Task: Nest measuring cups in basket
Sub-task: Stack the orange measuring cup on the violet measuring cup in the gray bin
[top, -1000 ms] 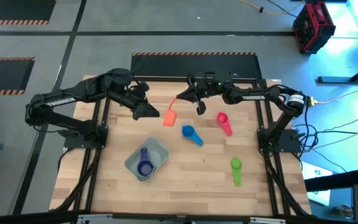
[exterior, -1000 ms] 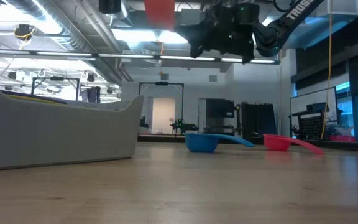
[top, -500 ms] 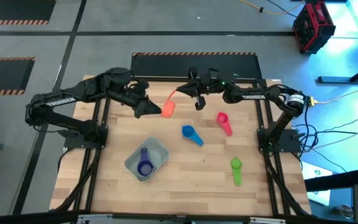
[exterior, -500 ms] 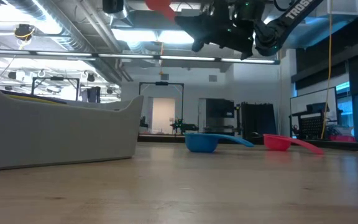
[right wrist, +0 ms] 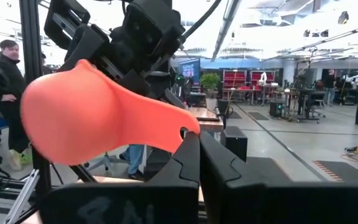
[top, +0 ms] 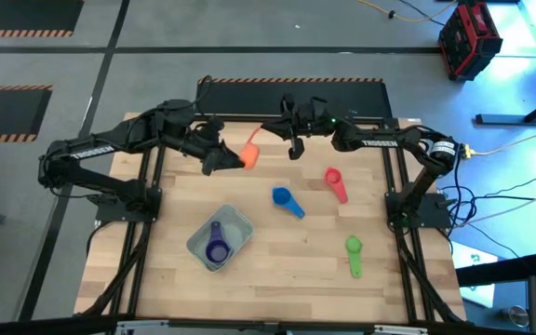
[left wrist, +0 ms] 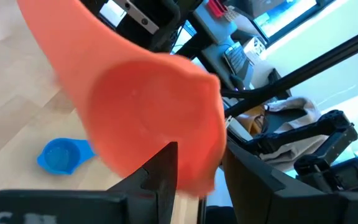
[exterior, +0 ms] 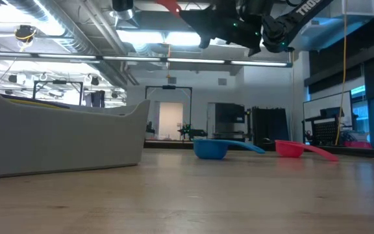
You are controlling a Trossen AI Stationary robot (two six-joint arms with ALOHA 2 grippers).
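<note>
Wooden slat table [top: 287, 251] on a dark frame, workshop floor around it, a red toolbox [top: 470, 39] well off beyond the right arm. Only one cup is home so far: the purple cup [top: 216, 249] lies in the basket [top: 235, 221], which sits well below and on the near side of both pincers. Coral-orange cup [top: 248, 154] is in mid-air at the far edge of the table, caught between the two arms in what looks like a handover. Right gripper [top: 270, 131] is pinched fully shut on the tip of its handle; the right wrist view shows the handle end wedged between the closed fingers [right wrist: 188, 152]. Left gripper [top: 234, 160] stands at the bowl end, fingers [left wrist: 160, 177] only part open, narrower than the bowl, and against it; whether they bear its weight yet I cannot tell. Left to do, by my reckoning: finish the pass, carry this cup to the basket, then fetch the rest. Blue cup [top: 287, 200] lies on the boards below the right gripper, between it and the basket; pink-red cup [top: 335, 182] just beyond it towards the right arm's base; green cup [top: 354, 254] further out at the near right. No other cups show. Nothing blocks the descent to the basket; each arm is the other's only obstacle while both hold one cup.
</note>
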